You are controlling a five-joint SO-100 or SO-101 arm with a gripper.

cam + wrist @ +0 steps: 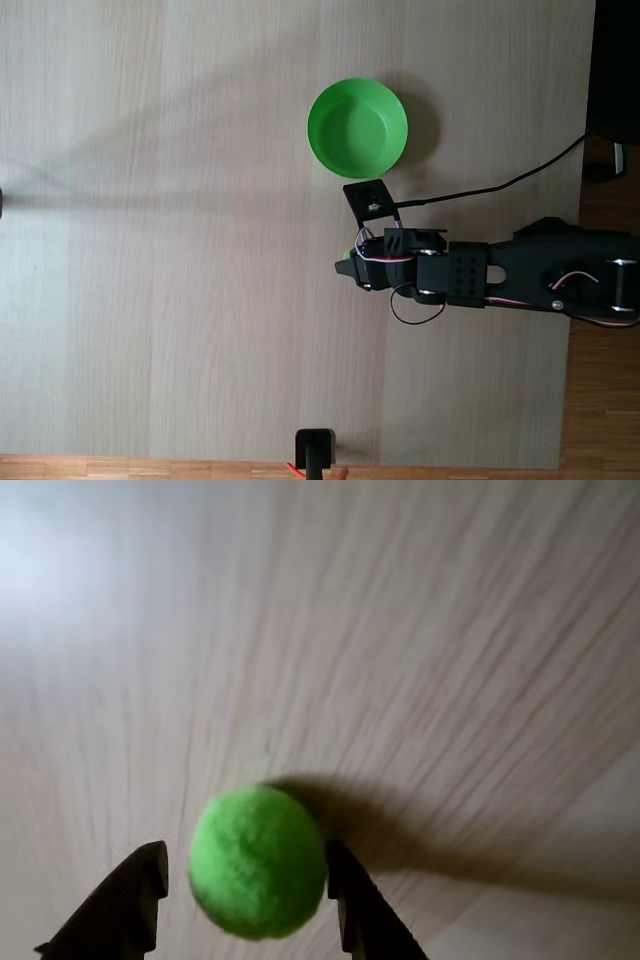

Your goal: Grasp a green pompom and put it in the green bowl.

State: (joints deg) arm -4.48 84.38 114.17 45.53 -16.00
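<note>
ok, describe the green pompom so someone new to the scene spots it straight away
In the fixed view, start at the green bowl on the pale wood table, then drop down to the tip of the black arm. The green pompom sits there between the gripper jaws, a sliver of green at the tip. It is small, fuzzy and ball-shaped, unlike the smooth, far larger bowl.

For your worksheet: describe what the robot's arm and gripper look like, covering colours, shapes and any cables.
In the fixed view the arm is black, built from blocky segments, one with a grid of small holes. Thin red and white wires loop along it, and a black cable trails off. In the wrist view the gripper shows two black, wedge-shaped fingers.
</note>
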